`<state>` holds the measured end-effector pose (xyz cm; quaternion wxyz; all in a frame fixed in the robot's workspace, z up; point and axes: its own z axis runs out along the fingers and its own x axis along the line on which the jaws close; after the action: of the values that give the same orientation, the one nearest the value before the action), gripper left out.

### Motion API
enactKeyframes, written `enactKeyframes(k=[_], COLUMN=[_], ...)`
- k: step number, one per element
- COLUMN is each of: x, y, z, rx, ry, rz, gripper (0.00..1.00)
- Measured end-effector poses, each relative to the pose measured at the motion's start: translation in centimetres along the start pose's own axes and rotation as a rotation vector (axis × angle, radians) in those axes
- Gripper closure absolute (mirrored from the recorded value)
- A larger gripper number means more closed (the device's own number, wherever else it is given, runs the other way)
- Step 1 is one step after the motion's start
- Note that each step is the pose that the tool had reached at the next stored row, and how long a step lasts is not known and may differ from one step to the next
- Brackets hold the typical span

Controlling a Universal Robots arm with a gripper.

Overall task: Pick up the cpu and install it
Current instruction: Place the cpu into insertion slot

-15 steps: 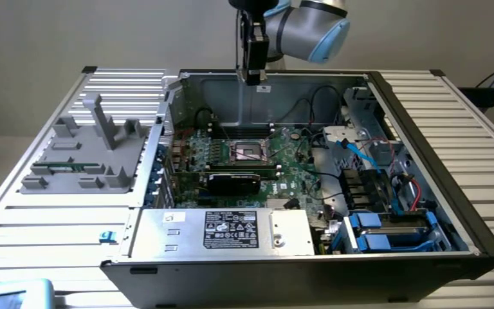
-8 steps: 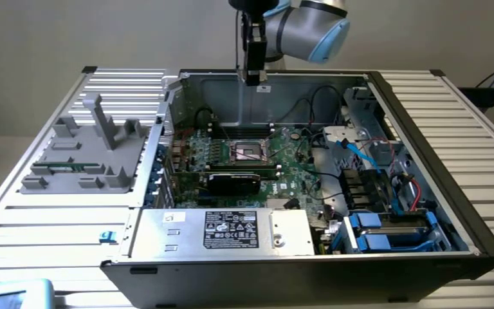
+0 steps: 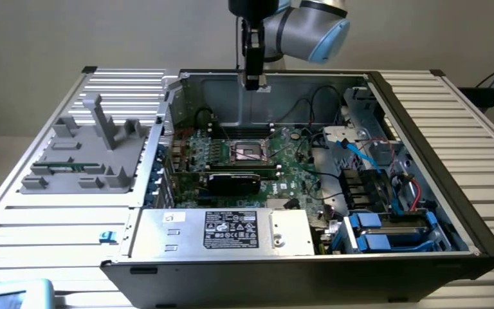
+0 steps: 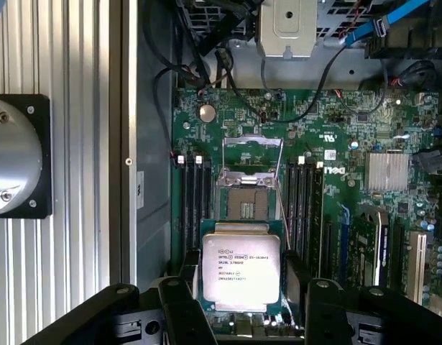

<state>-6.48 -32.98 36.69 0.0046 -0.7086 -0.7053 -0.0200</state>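
Pincer (image 4: 241, 284) is clamped on the cpu (image 4: 241, 267), the small flat square chip with a silvery-grey metal lid and a thin green rim, with a dark finger (image 4: 186, 286) on each of two opposite edges. Edge grip makes sense to me: the printed lid faces the wrist camera and the contact side is left free. The chip hangs level in the air, short of the dark square socket with the metal frame (image 4: 248, 205) and not over it yet, as far as I can judge. The socket's retention plate looks flipped open, so the seat is bare. Either side of the socket are black memory slots (image 4: 195, 194), and around it is the green motherboard (image 4: 335, 136). All of that sits inside the dark steel tower case (image 3: 487, 251), which lies open on the ribbed aluminium bench (image 3: 49, 225).
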Motion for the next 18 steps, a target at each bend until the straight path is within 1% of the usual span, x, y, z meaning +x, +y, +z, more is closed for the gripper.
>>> enactKeyframes(k=[4,10,18], x=[0.0,-0.1,-0.3], y=[-0.02,-0.05,-0.08], z=[0.70,1.79,3.03], rx=[-0.0004,-0.0041,-0.0056], ry=[-0.0003,-0.0004,-0.0006], rz=[0.008,0.017,0.027], gripper=[0.45,0.45,0.45])
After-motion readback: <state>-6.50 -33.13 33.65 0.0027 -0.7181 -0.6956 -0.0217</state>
